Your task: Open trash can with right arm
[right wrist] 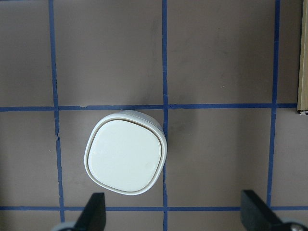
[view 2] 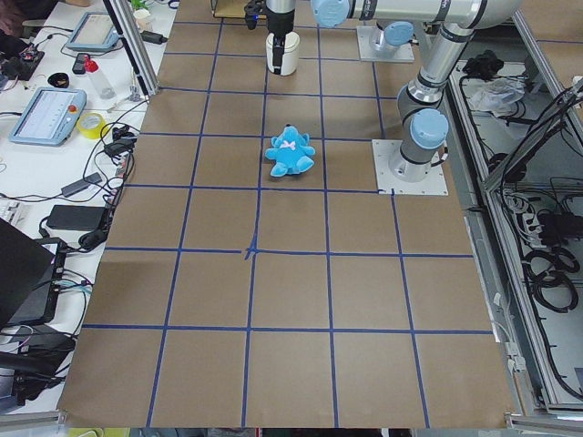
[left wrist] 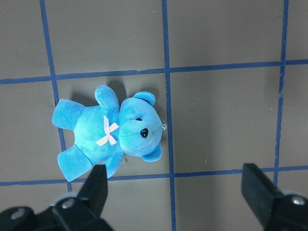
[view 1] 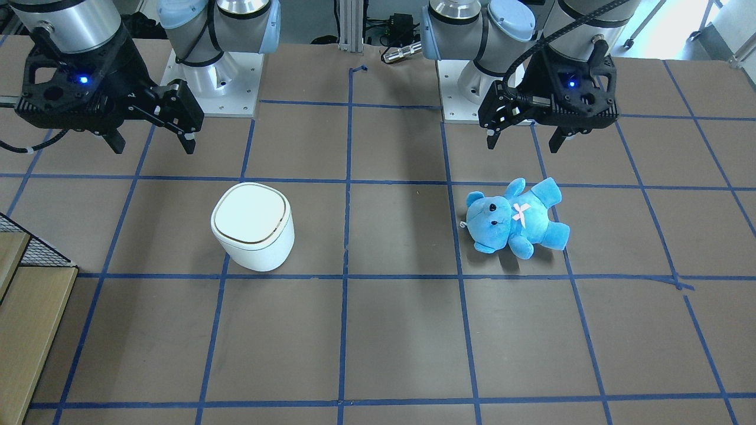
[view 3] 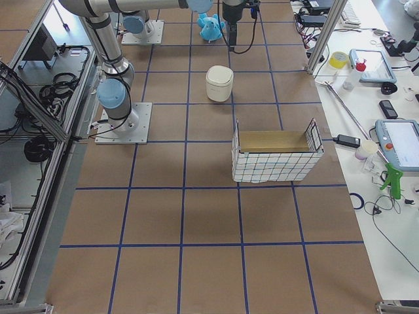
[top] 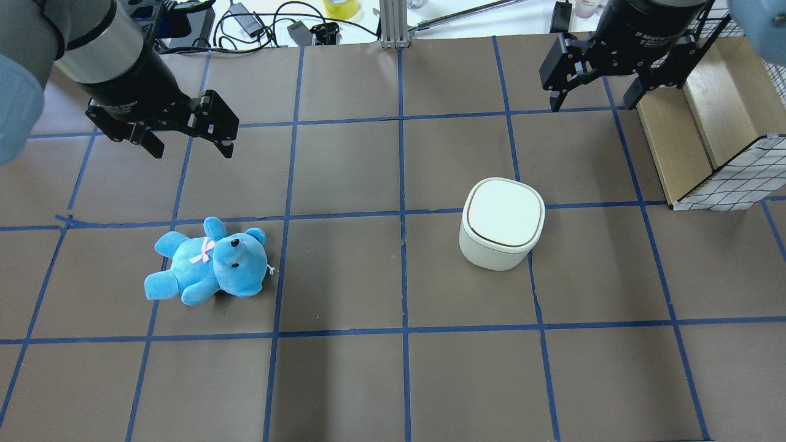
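Observation:
The trash can (top: pixel 502 224) is a small white bin with a flat lid edged by a thin tan ring. It stands upright on the table with the lid shut, and it also shows in the front view (view 1: pixel 253 235) and in the right wrist view (right wrist: pixel 125 159). My right gripper (top: pixel 594 103) hangs open and empty above the table, slightly to the right of the can, not touching it; the front view shows it too (view 1: pixel 153 144). My left gripper (top: pixel 191 150) is open and empty above a blue teddy bear (top: pixel 209 264).
A wooden box with a wire-mesh side (top: pixel 706 141) stands at the table's right edge, close to my right gripper. The teddy bear (view 1: pixel 517 218) lies on its back on the left half. Blue tape lines grid the brown table.

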Controlling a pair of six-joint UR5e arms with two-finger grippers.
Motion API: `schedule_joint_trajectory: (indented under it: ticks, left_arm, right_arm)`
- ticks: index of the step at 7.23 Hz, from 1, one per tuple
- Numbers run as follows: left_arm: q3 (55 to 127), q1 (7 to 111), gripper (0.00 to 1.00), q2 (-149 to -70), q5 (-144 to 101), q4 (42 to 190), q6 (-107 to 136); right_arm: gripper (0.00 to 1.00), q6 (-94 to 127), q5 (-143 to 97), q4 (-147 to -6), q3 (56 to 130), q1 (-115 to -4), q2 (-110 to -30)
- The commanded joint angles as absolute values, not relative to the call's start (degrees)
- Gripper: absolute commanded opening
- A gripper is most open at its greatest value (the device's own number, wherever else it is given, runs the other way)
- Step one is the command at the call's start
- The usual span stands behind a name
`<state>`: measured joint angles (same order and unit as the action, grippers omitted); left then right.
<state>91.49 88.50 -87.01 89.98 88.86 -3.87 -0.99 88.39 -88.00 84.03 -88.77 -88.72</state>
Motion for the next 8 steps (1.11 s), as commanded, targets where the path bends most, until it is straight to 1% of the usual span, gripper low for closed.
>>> schedule_joint_trajectory:
  ticks: [1, 8]
  left_arm:
    - [91.49, 88.51, 1.0, -87.01, 90.0, 88.86, -3.87]
    - [91.49, 88.51, 1.0, -87.01, 90.0, 88.86, -3.87]
  right_arm:
    - [1.0, 1.04, 88.16, -88.07, 83.94, -88.94, -88.77]
    - [1.0, 3.34, 88.15, -88.15, 84.02, -89.21, -88.86]
